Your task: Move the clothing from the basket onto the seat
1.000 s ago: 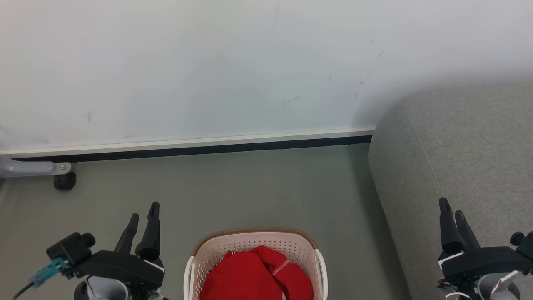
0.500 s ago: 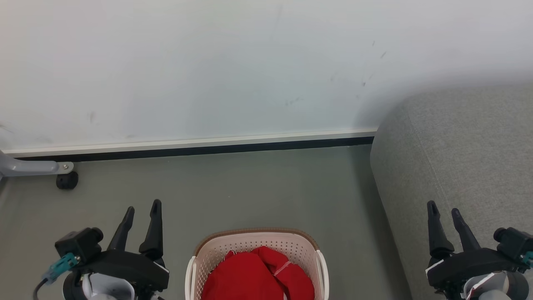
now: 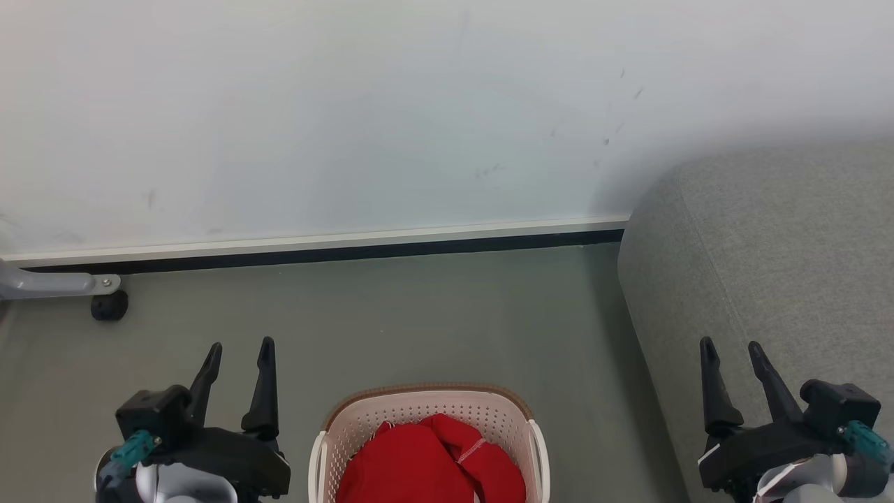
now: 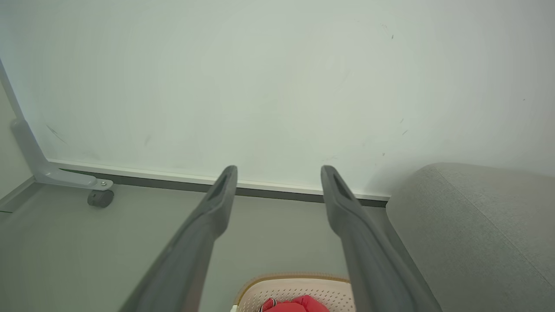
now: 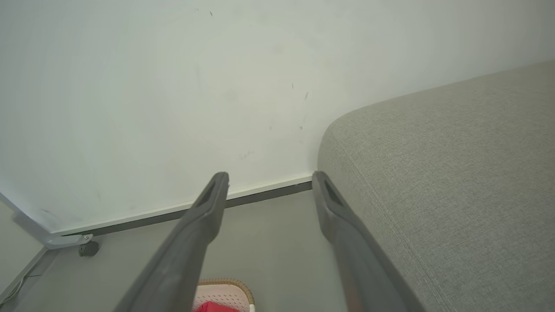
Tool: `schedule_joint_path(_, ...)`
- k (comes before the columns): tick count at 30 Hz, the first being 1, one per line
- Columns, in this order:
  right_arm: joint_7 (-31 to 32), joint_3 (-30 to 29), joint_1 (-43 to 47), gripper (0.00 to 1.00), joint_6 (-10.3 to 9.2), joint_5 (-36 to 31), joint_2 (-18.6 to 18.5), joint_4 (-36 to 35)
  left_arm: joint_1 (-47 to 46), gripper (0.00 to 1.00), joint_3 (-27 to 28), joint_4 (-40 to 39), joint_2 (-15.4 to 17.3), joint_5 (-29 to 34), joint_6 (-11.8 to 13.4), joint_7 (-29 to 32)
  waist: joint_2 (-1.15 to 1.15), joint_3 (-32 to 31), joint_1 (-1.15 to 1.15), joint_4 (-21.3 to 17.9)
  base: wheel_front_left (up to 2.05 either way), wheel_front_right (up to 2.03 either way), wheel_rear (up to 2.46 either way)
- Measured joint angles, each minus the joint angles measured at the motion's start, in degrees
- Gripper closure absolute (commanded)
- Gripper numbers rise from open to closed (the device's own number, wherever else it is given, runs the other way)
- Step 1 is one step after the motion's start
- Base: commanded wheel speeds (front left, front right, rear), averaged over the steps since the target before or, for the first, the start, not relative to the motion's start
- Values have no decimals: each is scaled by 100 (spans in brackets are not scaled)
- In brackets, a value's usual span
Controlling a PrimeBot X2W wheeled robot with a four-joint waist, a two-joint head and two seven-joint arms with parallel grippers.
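Clothing (image 3: 426,464) lies in the basket (image 3: 426,391) left of the seat (image 3: 768,244) while we turn left gripper (image 3: 241,346) and right gripper (image 3: 732,344) flat, both spread, nothing lifted yet.

Between the left claw (image 3: 241,345) and the right claw (image 3: 732,344), the basket (image 3: 433,405) and the clothing (image 3: 419,461) run off the bottom edge; their near halves go unseen. Beside the right claw, the seat (image 3: 782,244) is cut by the right edge.

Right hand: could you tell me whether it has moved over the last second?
Yes, the right hand has turned, but stayed in place.
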Motion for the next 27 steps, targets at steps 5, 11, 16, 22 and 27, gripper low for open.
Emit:
schedule_joint_path(5,-113,97,0,0,-54,-301,-5,37,0,0,-46,46,1,327,54,-102,0,-1,0,-1,0,0,0)
schedule_joint_path(11,-245,218,-20,0,-114,-649,-19,100,1,0,-93,101,2,677,153,-253,0,0,0,-3,0,0,0)
schedule_joint_path(16,-353,324,-64,0,-153,-965,-22,149,1,0,-168,153,13,1013,233,-355,0,2,0,-9,0,0,0)
schedule_joint_path(22,-355,328,-107,0,-143,-1007,-19,164,1,0,-160,196,11,1051,252,-356,0,14,0,-17,0,0,0)
schedule_joint_path(27,-355,309,-107,0,-135,-1006,-8,182,2,0,-142,224,1,1051,252,-356,0,18,0,-20,0,0,0)
